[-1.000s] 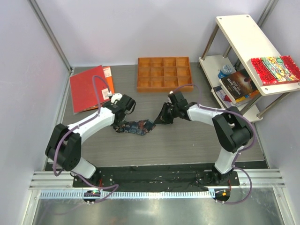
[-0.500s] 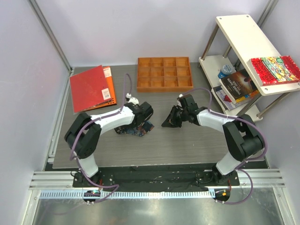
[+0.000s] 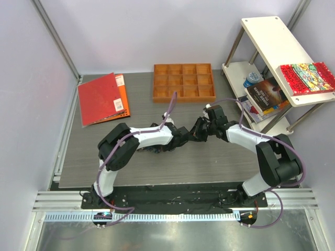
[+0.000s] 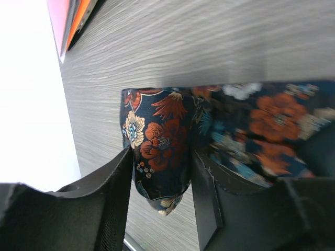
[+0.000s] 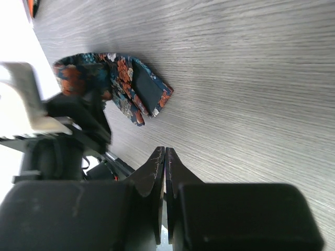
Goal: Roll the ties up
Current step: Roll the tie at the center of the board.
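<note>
Left gripper (image 4: 161,157) pinches a fold of the tie (image 4: 251,125) lying mid-table (image 5: 251,78), right gripper (image 5: 165,152) is closed empty nearby, so grip firmly and turn evenly for a tight, edge-aligned roll.

left gripper (image 4: 161,154) pinching tie (image 4: 157,120); arm stretched rightward | right gripper (image 5: 165,152) fingers pressed together; arm reaching leftward

No wording can be read with confidence. White lettering marks the cover of a brown book (image 3: 266,94) on the shelf unit (image 3: 267,36), well to the right of the right arm's fingers (image 3: 197,132), too small to make out. A white label (image 3: 119,79) on the orange folder (image 3: 123,97), far left of them, is equally illegible.
</note>
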Controlling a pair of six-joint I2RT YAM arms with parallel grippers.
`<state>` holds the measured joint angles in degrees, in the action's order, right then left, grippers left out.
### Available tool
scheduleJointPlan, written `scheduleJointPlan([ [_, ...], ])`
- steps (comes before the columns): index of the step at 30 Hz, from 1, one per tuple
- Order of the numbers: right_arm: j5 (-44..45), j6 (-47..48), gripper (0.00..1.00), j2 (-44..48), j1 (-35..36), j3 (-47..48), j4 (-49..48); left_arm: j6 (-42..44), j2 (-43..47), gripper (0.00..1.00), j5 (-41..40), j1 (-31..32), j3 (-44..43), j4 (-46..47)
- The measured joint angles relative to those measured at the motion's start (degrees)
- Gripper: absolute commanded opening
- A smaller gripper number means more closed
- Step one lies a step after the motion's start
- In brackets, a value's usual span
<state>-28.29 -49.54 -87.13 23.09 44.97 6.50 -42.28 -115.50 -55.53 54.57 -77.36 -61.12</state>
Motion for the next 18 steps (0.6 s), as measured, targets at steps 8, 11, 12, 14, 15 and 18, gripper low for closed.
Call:
scheduleJointPlan([
  [8, -0.46, 0.35, 0.08, 2.16, -1.84, -0.85, 0.48, 0.17, -2.80, 0.64, 1.55, 2.60, -2.54, -0.17],
  [11, -0.55, 0.39, 0.08, 3.06, -2.21, -0.85, 0.96, 0.79, -2.78, 0.73, 3.50, 2.64, -2.91, 0.22],
  [12, -0.57, 0.42, 0.08, 3.30, -2.25, -0.85, 1.11, 1.03, -2.78, 0.74, 4.33, 2.64, -3.15, 0.37],
  [14, -0.57, 0.46, 0.09, 3.67, -2.34, -0.83, 1.38, 1.49, -2.73, 0.79, 5.84, 2.62, -3.58, 0.85],
  [15, -0.57, 0.52, 0.09, 3.76, -2.34, -0.79, 1.57, 1.84, -2.62, 0.80, 6.75, 2.62, -3.91, 1.05],
  [18, -0.59, 0.79, 0.09, 3.74, -2.36, 0.09, 2.86, 2.32, -0.98, 0.88, 9.79, 2.64, -4.37, 1.77],
])
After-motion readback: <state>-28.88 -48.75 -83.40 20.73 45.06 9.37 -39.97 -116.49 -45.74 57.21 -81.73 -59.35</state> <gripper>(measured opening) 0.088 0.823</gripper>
